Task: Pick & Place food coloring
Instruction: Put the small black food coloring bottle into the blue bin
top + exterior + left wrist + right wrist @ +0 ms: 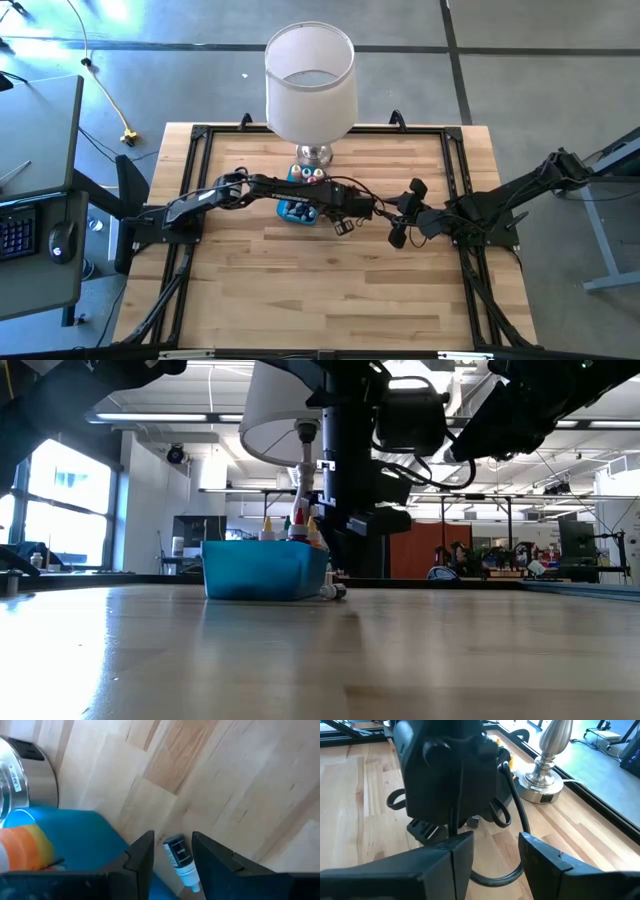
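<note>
My left pincer (172,857), fingers apart, hangs directly over a fallen bottle (181,859) lying on the table (240,780) beside the blue tray (75,835), its length running along the gap between my fingers.

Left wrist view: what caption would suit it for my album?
Open left fingers hover over a small bottle lying on the wooden table beside the blue tray.

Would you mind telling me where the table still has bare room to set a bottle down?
The near half of the wooden table, below both arms, lies bare. It is crowded at the far middle: the lamp, the blue tray, a lying vial between the left claw's open fingers, and the right claw close by.
</note>
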`<control>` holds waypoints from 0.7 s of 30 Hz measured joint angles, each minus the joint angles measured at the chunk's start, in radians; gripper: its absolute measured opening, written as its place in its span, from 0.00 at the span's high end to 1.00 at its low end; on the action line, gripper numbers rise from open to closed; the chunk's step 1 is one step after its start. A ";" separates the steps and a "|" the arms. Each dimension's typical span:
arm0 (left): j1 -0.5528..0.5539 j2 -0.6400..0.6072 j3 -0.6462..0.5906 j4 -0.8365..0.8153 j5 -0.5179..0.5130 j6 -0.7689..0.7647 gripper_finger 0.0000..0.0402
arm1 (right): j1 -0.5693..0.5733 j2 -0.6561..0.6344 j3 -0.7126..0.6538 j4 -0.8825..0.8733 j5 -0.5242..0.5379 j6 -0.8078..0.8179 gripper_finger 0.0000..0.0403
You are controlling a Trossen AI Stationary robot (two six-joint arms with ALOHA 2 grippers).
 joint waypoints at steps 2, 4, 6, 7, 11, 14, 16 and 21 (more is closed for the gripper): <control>0.001 0.000 0.000 -0.017 0.000 -0.002 0.68 | 0.000 0.000 0.000 0.000 0.000 0.000 0.63; 0.000 0.008 0.001 -0.033 -0.002 -0.014 0.68 | 0.000 0.000 0.000 0.000 0.000 0.000 0.63; 0.000 0.015 -0.001 -0.067 -0.001 -0.029 0.68 | 0.000 0.000 0.000 0.000 0.000 0.000 0.63; 0.000 0.016 -0.002 -0.084 -0.001 -0.031 0.68 | 0.000 0.000 0.000 0.000 0.000 0.000 0.63; 0.000 0.040 -0.001 -0.085 0.003 -0.035 0.68 | 0.000 0.000 0.000 0.002 0.000 0.000 0.63; 0.000 0.037 0.000 -0.086 0.013 -0.030 0.68 | 0.000 0.000 0.000 0.003 0.000 0.000 0.63; 0.000 0.036 0.000 -0.086 0.012 -0.027 0.68 | 0.000 0.000 0.000 0.004 0.000 0.000 0.63; 0.000 0.036 0.044 -0.093 0.006 0.032 0.68 | 0.000 0.000 0.000 0.004 0.009 -0.009 0.63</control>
